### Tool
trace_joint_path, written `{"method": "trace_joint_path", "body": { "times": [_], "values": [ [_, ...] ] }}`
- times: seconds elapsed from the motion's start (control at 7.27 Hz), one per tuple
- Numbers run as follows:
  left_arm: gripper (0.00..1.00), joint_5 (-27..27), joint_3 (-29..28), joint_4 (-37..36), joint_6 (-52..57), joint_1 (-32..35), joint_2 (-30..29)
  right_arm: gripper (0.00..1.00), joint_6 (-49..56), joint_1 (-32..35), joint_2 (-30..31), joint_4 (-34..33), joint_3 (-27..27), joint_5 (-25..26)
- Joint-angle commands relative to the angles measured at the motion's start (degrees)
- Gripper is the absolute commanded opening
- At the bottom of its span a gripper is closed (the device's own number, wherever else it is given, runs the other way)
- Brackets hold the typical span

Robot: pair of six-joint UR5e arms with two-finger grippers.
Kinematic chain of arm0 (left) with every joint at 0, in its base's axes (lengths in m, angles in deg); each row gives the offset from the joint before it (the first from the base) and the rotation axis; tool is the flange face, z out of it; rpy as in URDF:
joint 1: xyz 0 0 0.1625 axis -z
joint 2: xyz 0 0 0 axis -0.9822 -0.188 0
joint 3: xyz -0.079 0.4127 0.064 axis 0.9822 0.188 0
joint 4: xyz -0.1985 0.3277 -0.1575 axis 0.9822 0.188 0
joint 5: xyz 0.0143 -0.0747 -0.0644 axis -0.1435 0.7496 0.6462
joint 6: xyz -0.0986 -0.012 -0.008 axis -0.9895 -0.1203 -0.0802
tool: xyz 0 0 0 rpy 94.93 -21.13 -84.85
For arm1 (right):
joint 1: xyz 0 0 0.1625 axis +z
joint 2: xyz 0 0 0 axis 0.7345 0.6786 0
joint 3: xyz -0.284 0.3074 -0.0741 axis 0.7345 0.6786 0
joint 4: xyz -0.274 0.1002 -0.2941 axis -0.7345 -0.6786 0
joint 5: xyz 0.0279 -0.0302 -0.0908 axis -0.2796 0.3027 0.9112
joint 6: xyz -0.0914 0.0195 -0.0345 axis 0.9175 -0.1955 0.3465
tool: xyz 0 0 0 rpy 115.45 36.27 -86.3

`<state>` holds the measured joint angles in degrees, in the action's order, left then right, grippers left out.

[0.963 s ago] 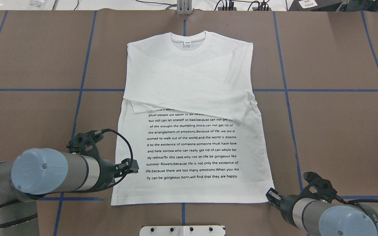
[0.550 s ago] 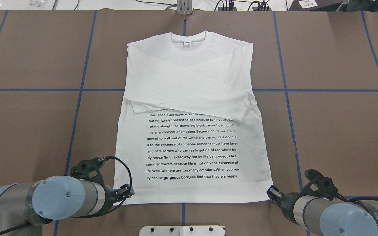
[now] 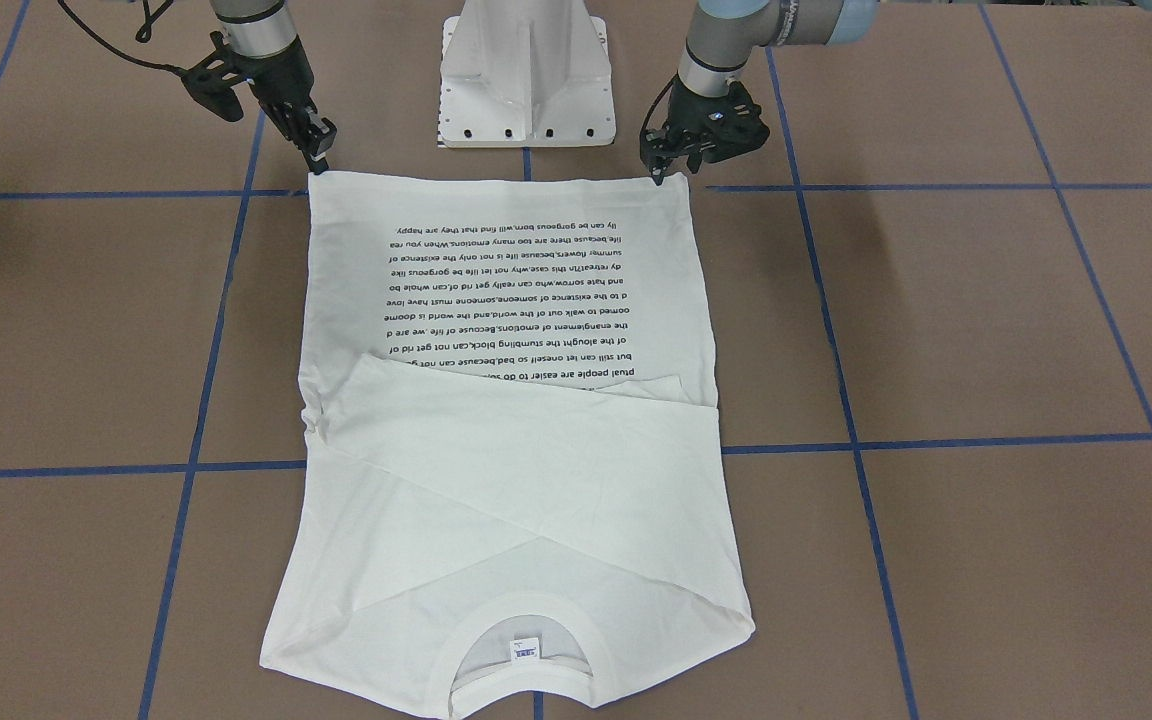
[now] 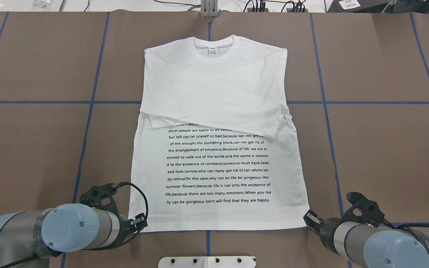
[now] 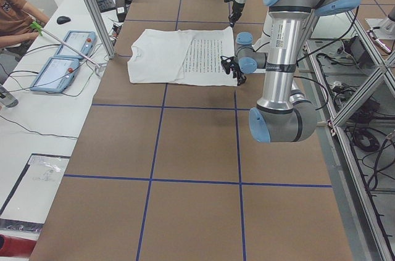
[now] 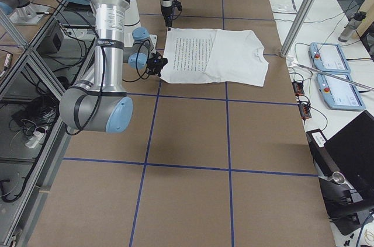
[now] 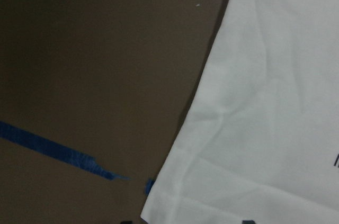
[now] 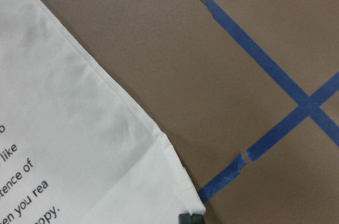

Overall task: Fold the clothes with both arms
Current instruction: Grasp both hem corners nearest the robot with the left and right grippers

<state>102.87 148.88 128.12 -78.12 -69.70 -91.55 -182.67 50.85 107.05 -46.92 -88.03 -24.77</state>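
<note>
The white long-sleeved T-shirt (image 4: 218, 93) lies flat on the brown table, print side up, collar at the far end, both sleeves folded across the chest. It also shows in the front view (image 3: 506, 500). My left gripper (image 4: 141, 222) is low at the hem's left corner (image 3: 671, 170). In the left wrist view its two tips stand apart at either side of that corner (image 7: 185, 222), so it is open. My right gripper (image 4: 309, 217) is at the hem's right corner (image 3: 320, 155). In the right wrist view its tips (image 8: 190, 217) are together on the corner's point.
The white pedestal base (image 3: 526, 70) stands just behind the hem, between the arms. Blue tape lines (image 4: 324, 102) grid the table. Two tablets (image 5: 62, 66) and an operator sit beyond the far end, past a metal frame post (image 5: 92, 8).
My left arm has drawn back toward the robot, from beside the shirt's left edge down to the hem's left corner. The right gripper has barely moved. The shirt lies as before.
</note>
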Motion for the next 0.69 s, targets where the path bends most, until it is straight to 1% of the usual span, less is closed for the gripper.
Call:
{"method": "trace_joint_path", "body": {
  "times": [0.0, 0.14, 0.41, 0.55],
  "values": [
    [0.57, -0.07, -0.09, 0.0, 0.07, 0.03, 0.8, 0.0, 0.0, 0.02, 0.55, -0.12, -0.09, 0.09],
    [0.55, 0.02, -0.09, 0.0, 0.07, -0.06, 0.8, 0.0, 0.0, 0.02, 0.47, -0.12, -0.18, 0.09],
    [0.24, 0.1, -0.18, -0.09, -0.11, -0.06, 0.63, 0.0, 0.09, 0.02, 0.55, -0.73, -0.26, 0.09],
    [0.01, 0.11, -0.53, -0.09, -0.11, -0.06, 0.71, 0.0, 0.18, 0.02, 0.55, -0.82, -0.26, 0.09]
  ]
}}
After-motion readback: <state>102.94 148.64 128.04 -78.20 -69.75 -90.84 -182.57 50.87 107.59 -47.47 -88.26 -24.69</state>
